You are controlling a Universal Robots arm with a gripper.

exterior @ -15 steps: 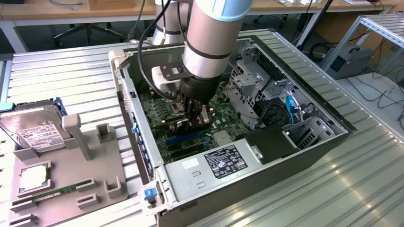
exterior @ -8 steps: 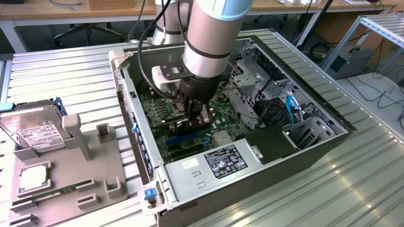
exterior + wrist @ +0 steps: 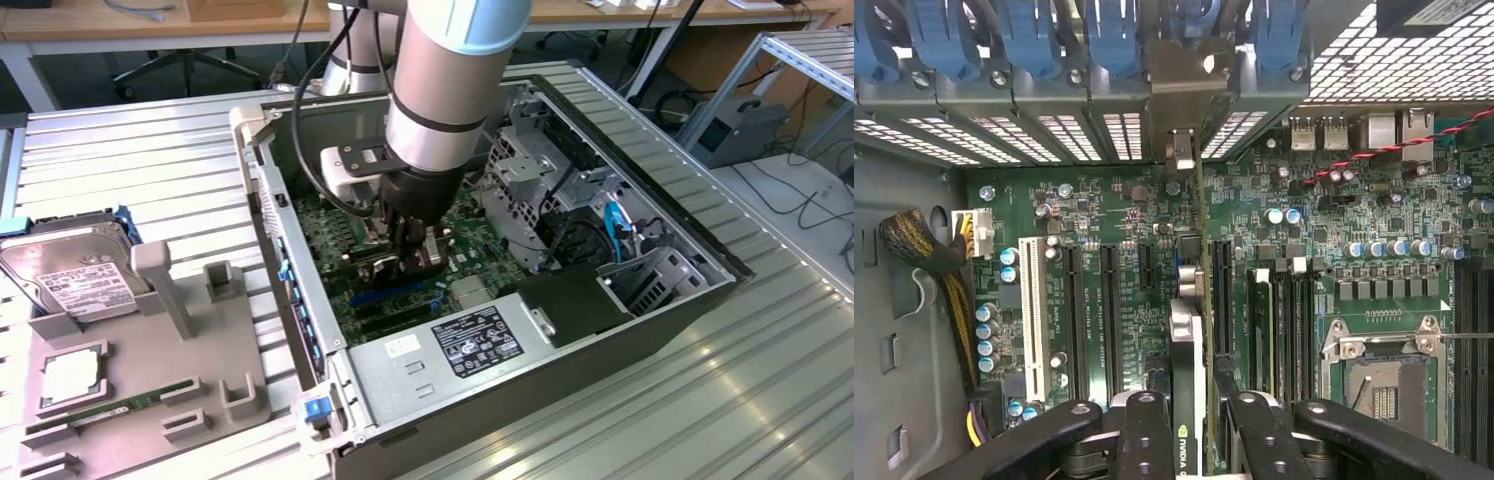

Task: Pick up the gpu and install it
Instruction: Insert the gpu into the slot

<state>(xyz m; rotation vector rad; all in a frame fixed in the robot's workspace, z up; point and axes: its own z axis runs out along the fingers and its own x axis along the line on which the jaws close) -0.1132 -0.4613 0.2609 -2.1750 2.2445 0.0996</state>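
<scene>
Jaws pinching gpu [image 3: 1188, 330] — card edge-on over motherboard [image 3: 1094, 200], bracket [image 3: 1189, 85] at vented rear wall [image 3: 1054, 135].

— The motherboard [image 3: 1114, 200]?
— Green, lacquered, faintly glossy. Over it, the gpu [image 3: 1187, 340] has a bare silver metal bracket [image 3: 1179, 80].
— Beside the motherboard?
— A power supply [image 3: 427, 380]: dull grey sheet metal, white paper label.

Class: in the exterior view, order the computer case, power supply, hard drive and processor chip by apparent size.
Largest to smallest:
1. computer case
2. power supply
3. hard drive, partly behind the grey tray yet clearly bigger than the last
4. processor chip
No two look close enough to tie.
</scene>
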